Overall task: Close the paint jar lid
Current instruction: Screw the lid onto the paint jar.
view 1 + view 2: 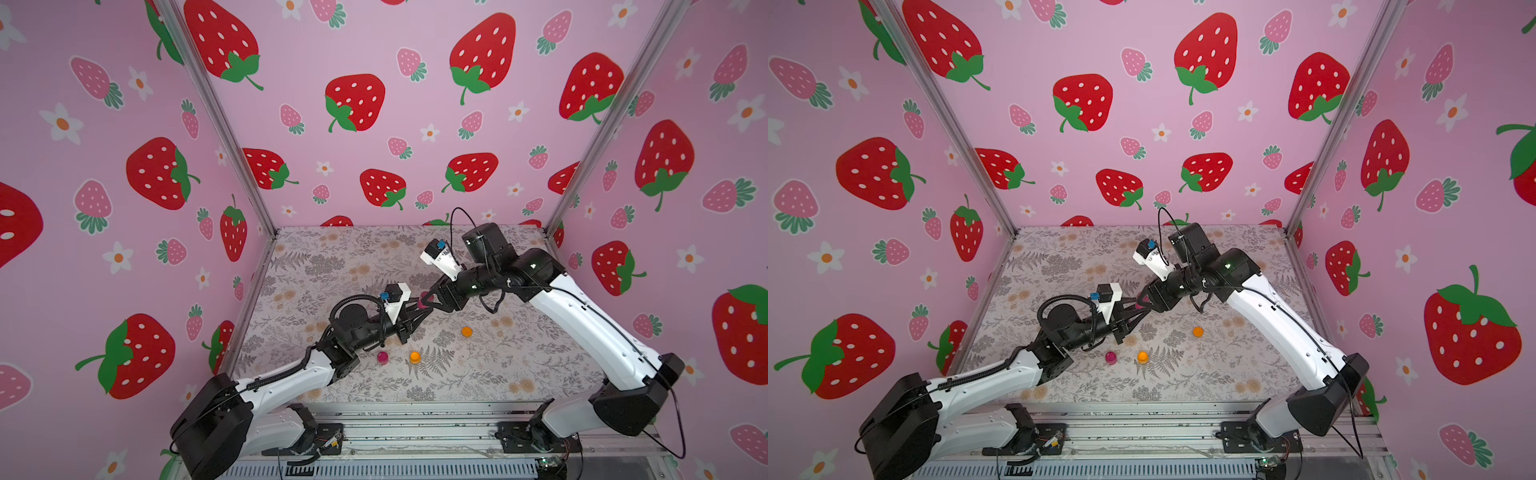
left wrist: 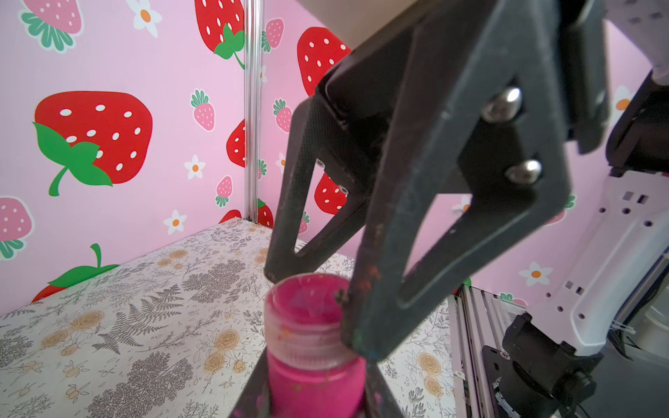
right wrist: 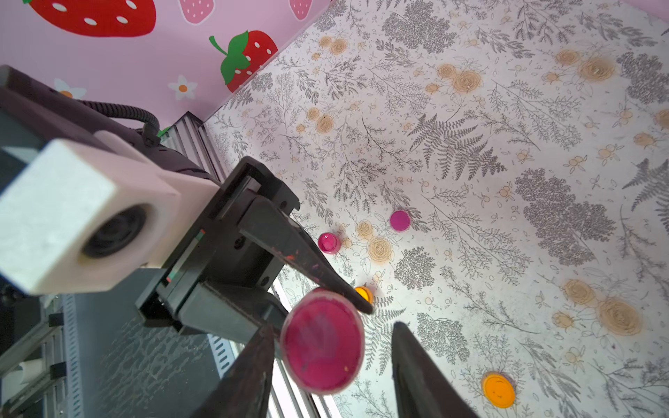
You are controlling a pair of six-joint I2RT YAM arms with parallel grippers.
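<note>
The paint jar, a small magenta pot, hangs above the table with my left gripper shut on its body. The lid, a clear-rimmed pink cap, sits on top of the jar. In the right wrist view the lid faces the camera between the fingers of my right gripper. One finger touches its rim and a narrow gap shows at the other. In both top views the two grippers meet tip to tip over mid-table, left gripper and right gripper, with the jar between them.
On the floral table stand a magenta pot and two orange pots. A pot with a purplish-magenta top stands near the magenta one. Strawberry walls enclose three sides; a metal rail runs along the front.
</note>
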